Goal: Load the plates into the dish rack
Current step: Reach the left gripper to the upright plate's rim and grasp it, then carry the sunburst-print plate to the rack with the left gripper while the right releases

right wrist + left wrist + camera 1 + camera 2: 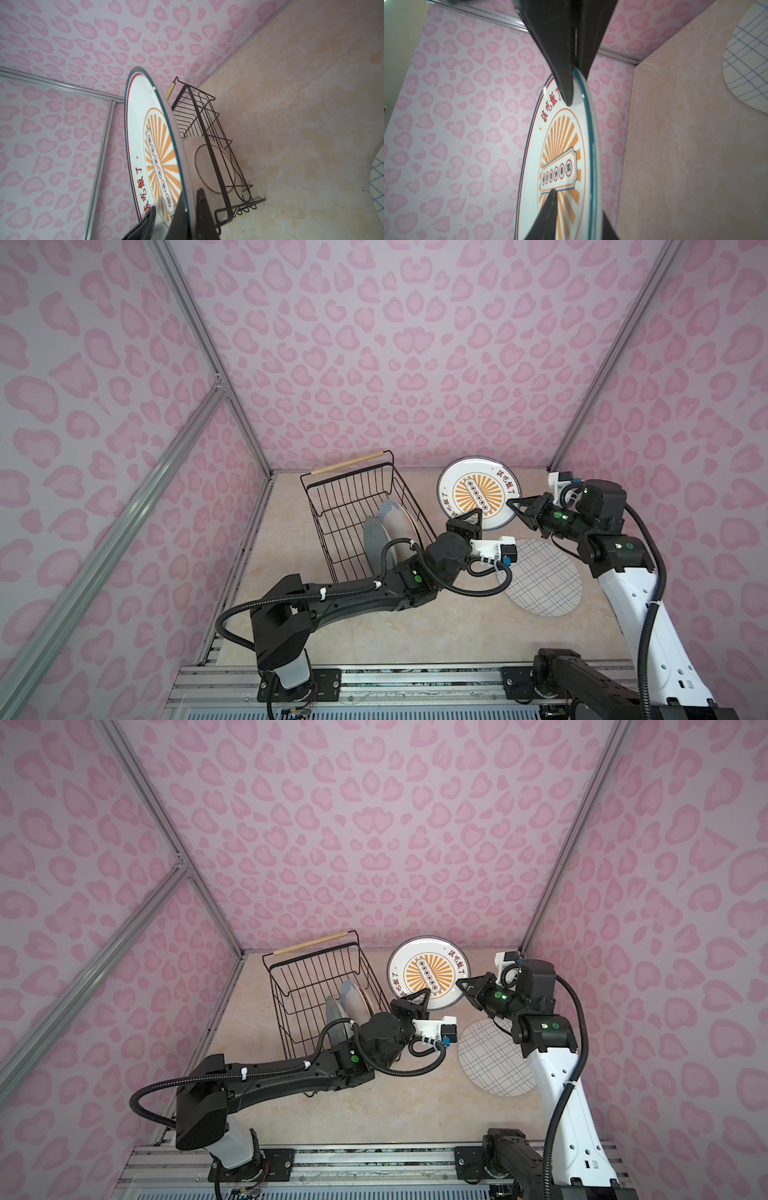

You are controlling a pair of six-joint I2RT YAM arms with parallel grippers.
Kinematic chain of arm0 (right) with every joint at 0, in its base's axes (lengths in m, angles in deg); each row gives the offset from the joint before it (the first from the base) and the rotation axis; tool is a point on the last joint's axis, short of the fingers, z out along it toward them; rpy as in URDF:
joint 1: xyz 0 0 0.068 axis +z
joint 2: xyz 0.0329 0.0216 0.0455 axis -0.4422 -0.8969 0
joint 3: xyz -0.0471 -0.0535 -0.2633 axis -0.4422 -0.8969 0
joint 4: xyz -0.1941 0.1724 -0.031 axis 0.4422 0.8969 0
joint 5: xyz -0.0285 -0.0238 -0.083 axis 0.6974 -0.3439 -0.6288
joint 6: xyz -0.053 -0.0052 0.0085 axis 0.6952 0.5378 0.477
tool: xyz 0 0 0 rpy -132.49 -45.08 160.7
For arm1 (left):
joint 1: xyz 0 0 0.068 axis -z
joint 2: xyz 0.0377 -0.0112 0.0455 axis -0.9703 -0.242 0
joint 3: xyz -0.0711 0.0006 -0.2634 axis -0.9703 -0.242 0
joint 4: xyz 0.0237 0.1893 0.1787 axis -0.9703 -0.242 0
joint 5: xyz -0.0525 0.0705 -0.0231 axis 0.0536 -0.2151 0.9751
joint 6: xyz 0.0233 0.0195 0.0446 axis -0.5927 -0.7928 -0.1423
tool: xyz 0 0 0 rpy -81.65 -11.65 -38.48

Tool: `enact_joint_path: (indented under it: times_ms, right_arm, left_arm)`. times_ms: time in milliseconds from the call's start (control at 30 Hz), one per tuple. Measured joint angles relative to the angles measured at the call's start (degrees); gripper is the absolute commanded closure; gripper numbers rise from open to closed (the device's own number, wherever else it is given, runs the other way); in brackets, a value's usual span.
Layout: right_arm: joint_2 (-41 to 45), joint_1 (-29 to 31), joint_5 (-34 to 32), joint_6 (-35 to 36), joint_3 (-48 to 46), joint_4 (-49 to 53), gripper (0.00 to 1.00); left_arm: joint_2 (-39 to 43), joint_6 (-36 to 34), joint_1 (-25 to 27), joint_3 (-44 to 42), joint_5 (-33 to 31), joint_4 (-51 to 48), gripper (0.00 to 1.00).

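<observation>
A white plate with an orange sunburst and red Chinese characters (pixel 478 489) (pixel 428 969) hangs upright in the air, right of the dish rack (pixel 351 474) (pixel 313 957). My right gripper (pixel 513 504) (pixel 461 982) (pixel 176 199) is shut on its right rim. My left gripper (pixel 476 516) (pixel 422 996) (pixel 578 205) is closing on its lower rim, one finger on the face and one behind. Two grey plates (pixel 397 516) (pixel 374 543) stand on edge in the near end of the rack. A grid-lined plate (pixel 540 576) (pixel 494 1056) lies flat on the table.
The rack's far half holds nothing, and its wooden handle (pixel 347 462) sits at the back. Pink patterned walls with metal frame bars close in the back and both sides. The left arm lies across the rack's near end.
</observation>
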Motion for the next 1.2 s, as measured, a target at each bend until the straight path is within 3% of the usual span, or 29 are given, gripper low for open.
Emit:
enact_joint_path:
  times_ms: [100, 267, 433, 767, 900, 1200]
  right_arm:
    - [0.0, 0.26, -0.85, 0.87, 0.11, 0.0, 1.0]
    - [0.0, 0.37, -1.95, 1.18, 0.31, 0.0, 1.0]
    - [0.28, 0.52, -1.03, 0.55, 1.11, 0.13, 0.51]
    - [2.97, 0.9, 1.03, 2.27, 2.95, -1.27, 0.03]
    - [4.5, 2.27, 0.66, 3.06, 3.37, -1.81, 0.03]
    - [7.08, 5.46, -3.52, 6.6, 2.75, -1.92, 0.03]
  left_arm:
    - [-1.27, -1.51, 0.22, 0.74, -1.09, -0.9, 0.96]
    - [-2.14, -2.08, 0.72, 1.77, -2.54, -1.22, 0.96]
    - [-2.54, 0.02, 1.42, 3.3, -5.64, -0.79, 0.96]
    - [-1.64, 9.25, 1.36, 8.04, -13.7, -1.75, 0.96]
    - [0.63, 16.52, 0.74, 11.54, -16.7, -6.56, 0.96]
    - [9.97, 41.33, -1.27, 19.54, -21.22, -28.39, 0.96]
